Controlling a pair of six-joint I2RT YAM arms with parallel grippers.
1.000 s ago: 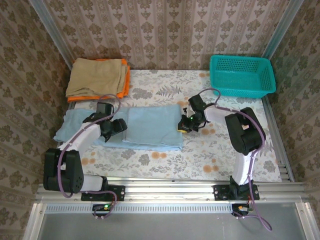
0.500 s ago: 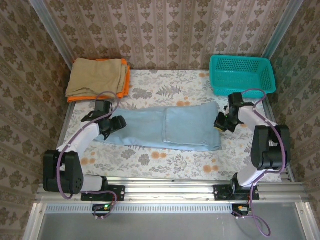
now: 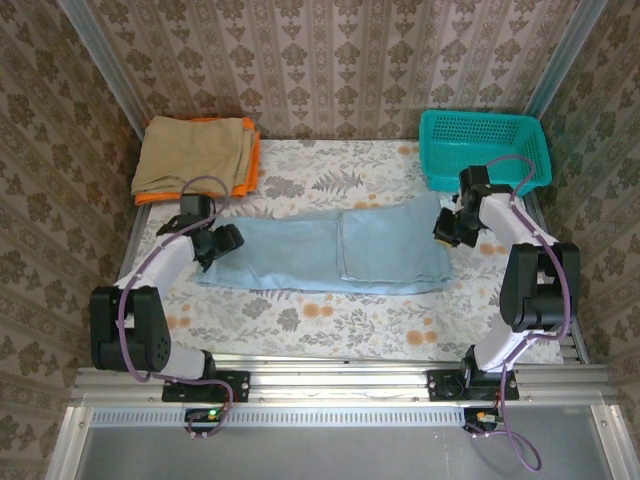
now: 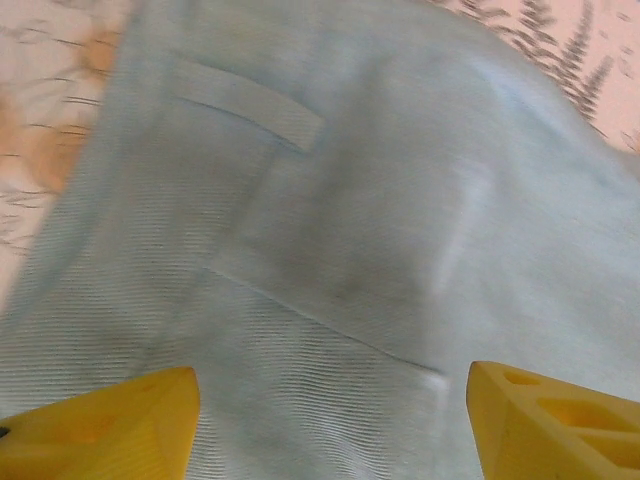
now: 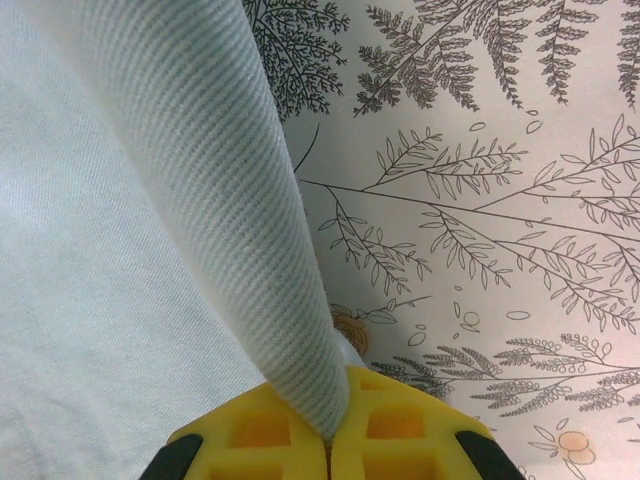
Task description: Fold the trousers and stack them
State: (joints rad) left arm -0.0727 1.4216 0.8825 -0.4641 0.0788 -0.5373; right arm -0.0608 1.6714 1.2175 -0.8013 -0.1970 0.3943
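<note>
Trousers [image 3: 320,255] are lying flat across the flowered bench [image 3: 330,320], spanning the whole stretch between the two tools. The portion nearest the right tool is lying doubled, with a second layer on top.

Right tool [image 5: 328,432]: clenched, grasping the trousers. The yellow fingers [image 5: 250,430] are pinching a raised ridge of the pale blue cloth at its edge; the rest of the cloth is spreading away to this tool's left, and bare bench is showing to its right.

Left tool [image 4: 330,430]: released, jaws standing wide. It is hanging over the opposite end of the trousers, with a pocket seam showing ahead of its fingers. Whether the fingertips are touching the cloth, I cannot tell.

A teal basket [image 3: 485,150] is sitting just beyond the right tool. A tan folded cloth [image 3: 195,152] is resting on an orange one [image 3: 254,160], beyond the left tool.
</note>
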